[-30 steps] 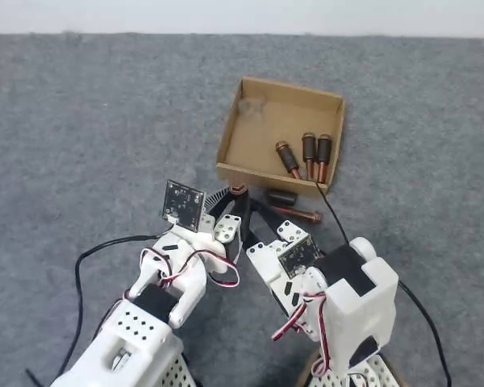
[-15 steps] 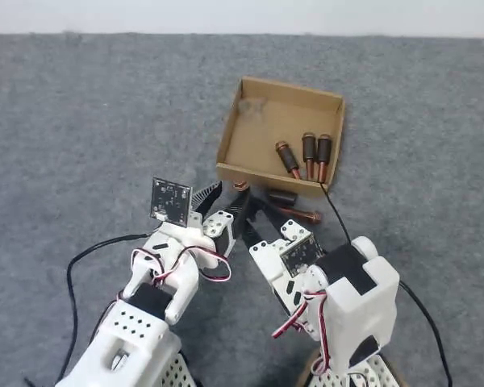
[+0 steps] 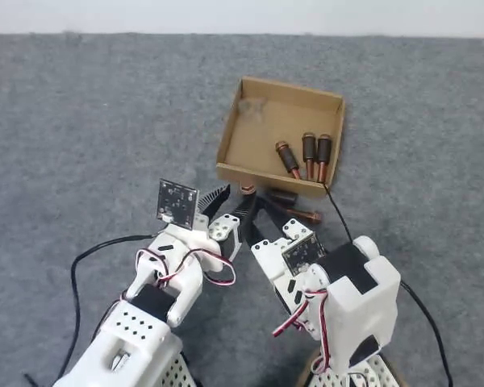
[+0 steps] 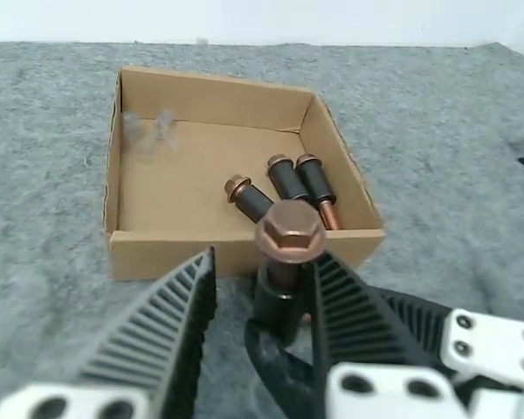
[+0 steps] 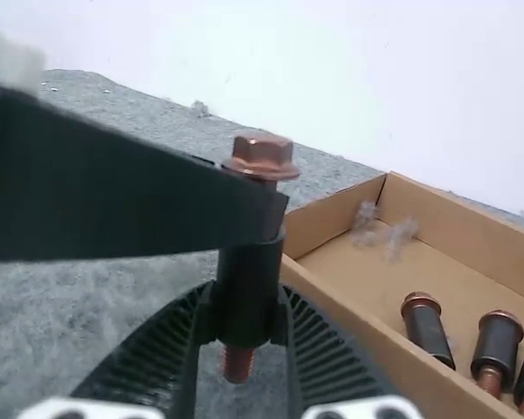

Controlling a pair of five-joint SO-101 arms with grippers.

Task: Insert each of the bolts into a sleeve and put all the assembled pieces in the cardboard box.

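**Station status: fourth piece held just outside the box**

The grey carpeted table (image 3: 105, 121) carries both arms side by side at its near edge. The cardboard box (image 3: 258, 141) sits beyond them, open side up.

Right gripper (image 5: 244, 301): closed on a black sleeve (image 5: 244, 279), held upright just in front of the box's near wall. A copper bolt (image 5: 260, 158) is only partway through this sleeve. Its hex head stands above the sleeve top and its threaded tip projects below.

Left gripper (image 4: 264, 260): jaws spread apart, one finger to each side of the bolt head. One finger lies close against the bolt, the other stands clear of it. It grips nothing.

Three assembled pieces (image 3: 309, 151) lie side by side on the box floor against the near wall, towards its right corner.

A loose sleeve (image 3: 283, 197) lies on the table just outside the near wall. A loose bolt (image 3: 304, 214) lies just beside it, nearer the right arm.
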